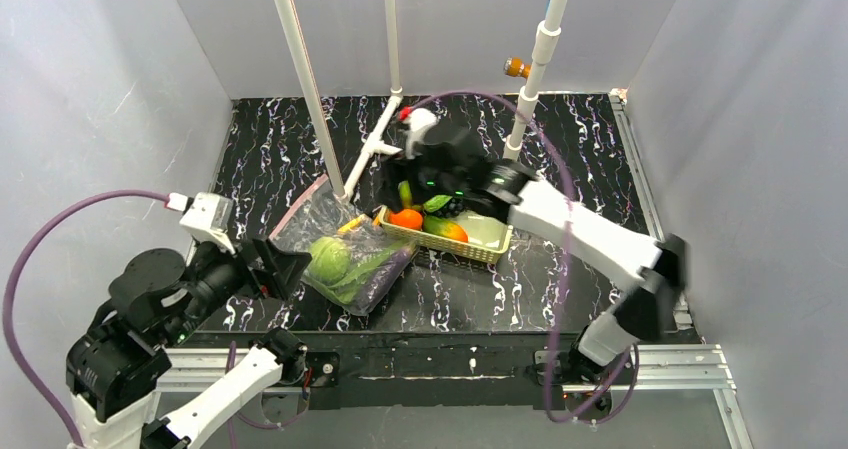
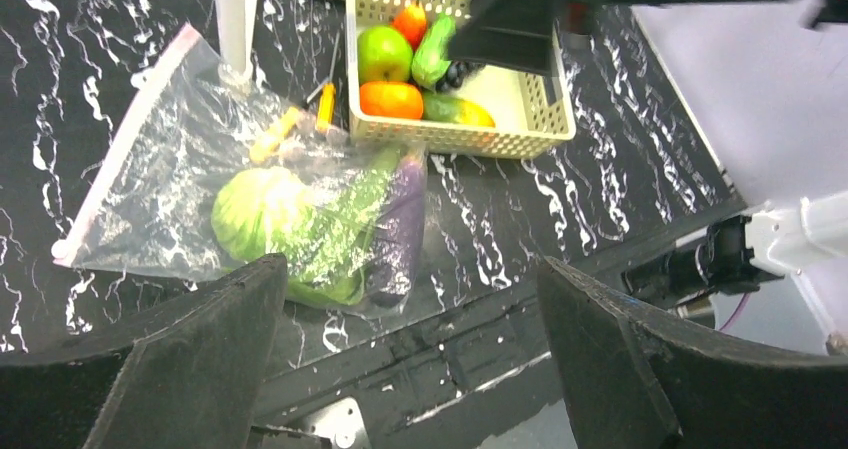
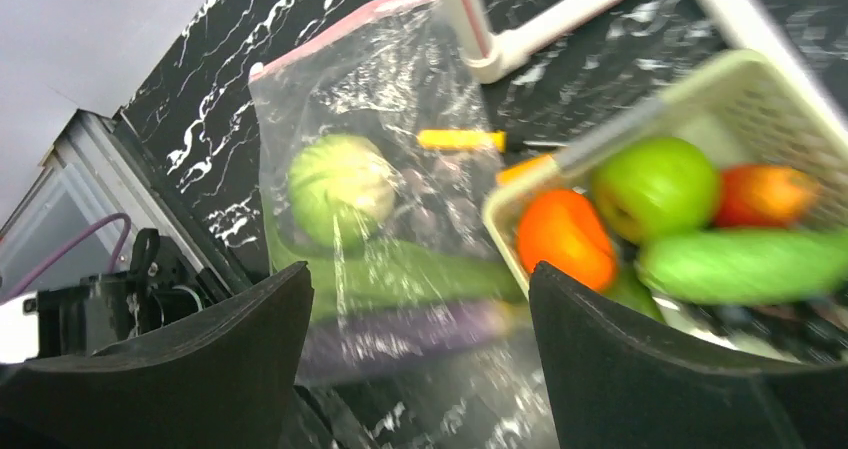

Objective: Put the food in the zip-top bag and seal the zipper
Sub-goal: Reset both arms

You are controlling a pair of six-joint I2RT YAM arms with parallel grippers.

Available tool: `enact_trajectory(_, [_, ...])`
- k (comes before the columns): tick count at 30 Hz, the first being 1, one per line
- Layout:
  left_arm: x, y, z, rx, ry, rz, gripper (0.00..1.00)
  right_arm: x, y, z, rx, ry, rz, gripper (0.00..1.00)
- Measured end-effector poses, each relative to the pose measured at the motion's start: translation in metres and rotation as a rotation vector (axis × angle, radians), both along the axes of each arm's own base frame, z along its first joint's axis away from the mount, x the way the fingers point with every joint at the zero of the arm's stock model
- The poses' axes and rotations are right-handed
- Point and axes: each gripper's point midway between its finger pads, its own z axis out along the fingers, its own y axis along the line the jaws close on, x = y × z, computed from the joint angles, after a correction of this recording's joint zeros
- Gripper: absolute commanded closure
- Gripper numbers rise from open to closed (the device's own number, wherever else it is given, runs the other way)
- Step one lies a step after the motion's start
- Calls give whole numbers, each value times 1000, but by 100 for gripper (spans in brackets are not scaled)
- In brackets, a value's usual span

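Plainly, the table [image 1: 560, 279] carries two things that matter: the bag [image 2: 170, 169] lying flat toward the left arm, and the basket [image 2: 540, 119] just beside its closed end, so close that the plastic touches the basket wall. The bag lies with its mouth turned away from the basket, which I judge suits a pinch along that edge. Inside it, bunched at the end nearest the basket, sit the cabbage [image 2: 255, 209], the leaves [image 2: 335, 234] and the eggplant [image 2: 400, 239], side by side; loading looks finished and sealing looks to be what remains. The left gripper [image 2: 408, 279] hangs above the near edge with jaws spread wide and nothing between them. The right gripper [image 3: 418, 279] hovers over the basket and the bag's end, likewise spread and empty. The zipper [image 2: 120, 139] runs as a pink strip along the far-left edge. Whether it is pressed shut cannot be told. From above, the right arm hides much of the basket, the right wrist view is blurred, and a yellow stick [image 2: 275, 134] under the plastic is too unclear to name.
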Motion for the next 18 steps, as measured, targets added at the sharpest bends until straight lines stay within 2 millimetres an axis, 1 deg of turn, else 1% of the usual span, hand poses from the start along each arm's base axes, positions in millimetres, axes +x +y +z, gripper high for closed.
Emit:
enact_trajectory(1, [-1,2,3,-13,-18,8,5,-5,-23,13,-10,-32,-22,12])
enact_trajectory(3, [-4,6,12,-46,-64,23,4,-16,-62,41,-12,-93,-63,8])
enact_trajectory(4, [-5,8,17,-62,-85,29,4,-23,-82,57,-2,-128,-83,3])
enact_trajectory(5, [-7,11,21,-79,-107,35,4,-28,-98,71,9,-158,-104,2])
enact_trajectory(6, [-9,13,26,-98,-131,40,4,-35,-116,85,24,-191,-126,2])
enact_trajectory(8, [-12,17,34,-130,-169,50,4,-48,-148,106,49,-245,-166,2])
enact_trajectory(12, [-15,20,48,-178,-224,60,4,-80,-222,138,117,-351,-256,2])
enact_trajectory(18, [-14,23,63,-218,-283,80,3,-117,-313,172,259,-458,-408,2])
